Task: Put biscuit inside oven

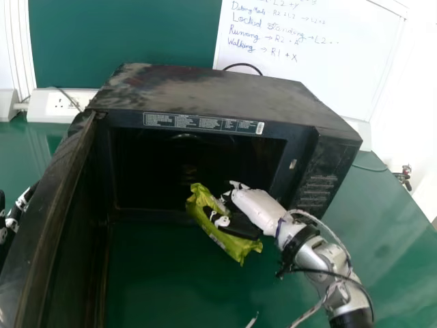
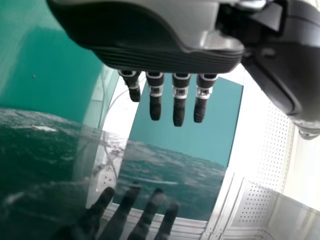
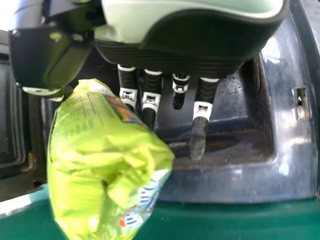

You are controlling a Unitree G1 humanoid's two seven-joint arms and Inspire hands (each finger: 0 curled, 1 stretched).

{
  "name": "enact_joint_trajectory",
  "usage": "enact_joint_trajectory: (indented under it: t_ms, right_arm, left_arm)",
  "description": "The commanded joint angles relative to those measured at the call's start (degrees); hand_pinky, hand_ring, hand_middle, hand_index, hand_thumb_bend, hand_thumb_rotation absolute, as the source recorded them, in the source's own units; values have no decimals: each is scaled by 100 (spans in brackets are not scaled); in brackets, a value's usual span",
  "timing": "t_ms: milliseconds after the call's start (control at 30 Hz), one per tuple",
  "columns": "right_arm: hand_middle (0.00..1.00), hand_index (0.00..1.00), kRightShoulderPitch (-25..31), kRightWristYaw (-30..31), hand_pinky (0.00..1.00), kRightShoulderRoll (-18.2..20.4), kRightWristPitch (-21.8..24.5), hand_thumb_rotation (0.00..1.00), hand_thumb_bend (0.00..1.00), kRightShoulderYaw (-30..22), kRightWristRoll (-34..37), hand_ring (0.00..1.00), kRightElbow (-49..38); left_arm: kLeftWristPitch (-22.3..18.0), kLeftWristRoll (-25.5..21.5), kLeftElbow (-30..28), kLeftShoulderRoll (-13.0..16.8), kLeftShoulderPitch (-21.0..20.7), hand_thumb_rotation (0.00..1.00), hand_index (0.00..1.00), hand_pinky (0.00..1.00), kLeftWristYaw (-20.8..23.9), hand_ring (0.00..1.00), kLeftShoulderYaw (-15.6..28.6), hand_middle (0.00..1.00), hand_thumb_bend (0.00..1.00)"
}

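The right robot hand is closed narrowly on the biscuit packet, pinching it between thumb and fingers; the right wrist view shows another finger held well apart from the wrapper. The packet slants at the hand's left side, its near end over the desk and its far end at the mouth of the oven. Whether that far end is past the sill, I cannot tell. The left robot hand, its fingers straight, is well to the left of the right one, outside the open oven door.

Print covers the packet beside the right hand; a printed label strip runs above the opening beyond it, and handwriting fills part of a whiteboard farther back.

The oven's right front panel stands near the hand, just to its right. Toward the left there is more room, between hand and door.
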Motion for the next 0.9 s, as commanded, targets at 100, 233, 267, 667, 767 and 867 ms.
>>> enact_joint_trajectory:
  t_ms: [100,233,267,667,767,867]
  right_arm:
    - [50,49,-434,-448,39,93,-261,12,52,82,-38,44,621]
    - [51,49,-668,-633,39,160,-260,12,52,201,-152,45,969]
    - [51,49,-719,-645,39,184,-245,12,52,218,-152,46,1031]
    - [51,49,-1289,-981,37,440,-231,12,52,398,-222,44,1898]
    - [51,49,-1410,-1136,37,451,-278,12,52,473,-310,44,2093]
    - [51,49,-1558,-1172,40,487,-284,12,52,517,-312,45,2262]
  left_arm:
    - [-62,59,8,-26,92,97,92,98,-15,92,-55,91,89]
    - [-87,98,8,-22,129,97,92,97,-29,92,-74,91,89]
    - [-89,109,6,-16,138,98,92,96,-33,92,-73,91,89]
    - [-111,83,4,-18,156,98,92,97,-52,92,-50,91,89]
    - [-94,68,-12,-26,146,98,92,97,-35,92,-50,92,89]
    - [-62,49,-29,-33,145,97,92,98,-14,92,-52,92,89]
